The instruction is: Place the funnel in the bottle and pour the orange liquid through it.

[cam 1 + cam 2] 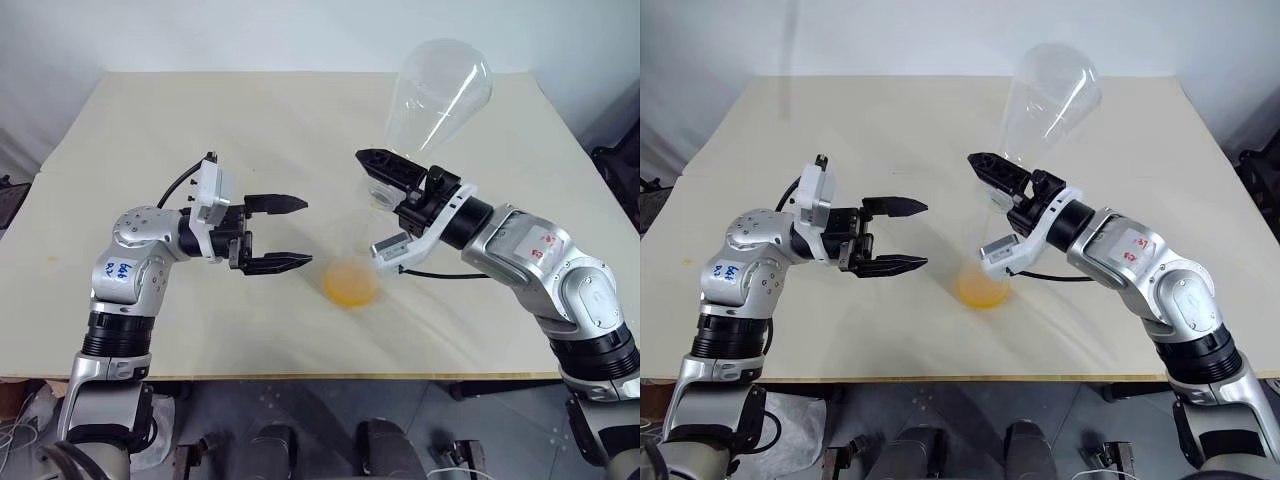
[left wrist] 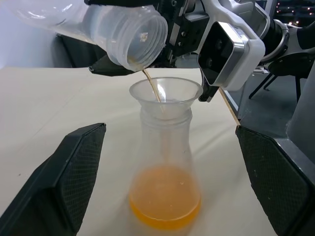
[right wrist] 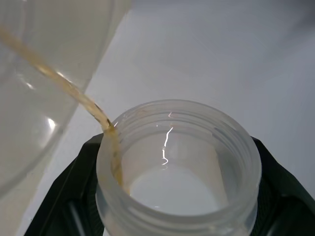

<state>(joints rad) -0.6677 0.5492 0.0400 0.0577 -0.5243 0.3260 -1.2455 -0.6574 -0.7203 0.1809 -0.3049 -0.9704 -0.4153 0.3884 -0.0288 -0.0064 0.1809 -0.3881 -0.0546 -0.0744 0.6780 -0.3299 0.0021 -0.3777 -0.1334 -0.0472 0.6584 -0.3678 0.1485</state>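
The funnel (image 2: 165, 96) sits stem-down in the neck of the bottle (image 2: 165, 187), which stands on the table (image 1: 200, 140) between the two arms so that its wide rim catches the thin stream of orange liquid (image 2: 165, 209) — most of it is already pooled in the bottle's base. The right gripper (image 1: 385, 165) has its fingers pinched on the neck of the larger flask (image 1: 440, 90), tipped mouth-down over the funnel to drain it, while the left gripper (image 1: 290, 232) waits just beside the bottle with fingers spread wide, holding nothing. Count: one funnel, one bottle, one larger flask, two grippers — nothing else on the table.
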